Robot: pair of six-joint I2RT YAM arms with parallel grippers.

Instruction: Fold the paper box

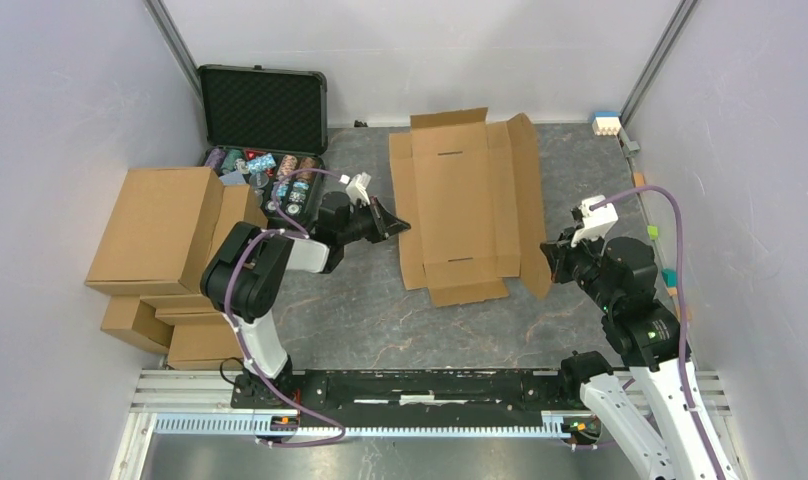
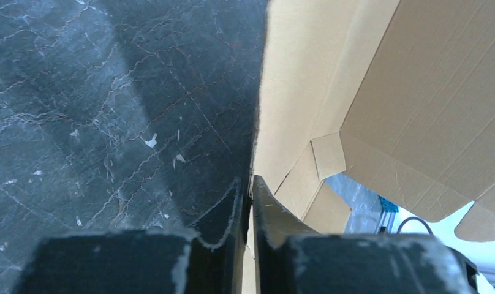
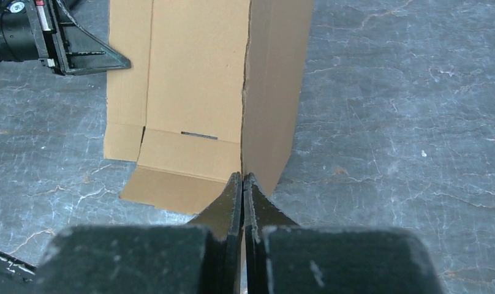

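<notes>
Overhead, the paper box lies open mid-counter, side walls the step in hand; cartons and a black case sit well left. Left wrist: the left fingers pinch the left flap's edge. Right wrist: the right fingers, fully closed, pinch the upright right wall; raising the left flap likely comes next.

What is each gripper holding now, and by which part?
The left gripper pinches the paper box by the edge of its left side flap. The right gripper is shut and pinches the raised right flap by its edge.
</notes>
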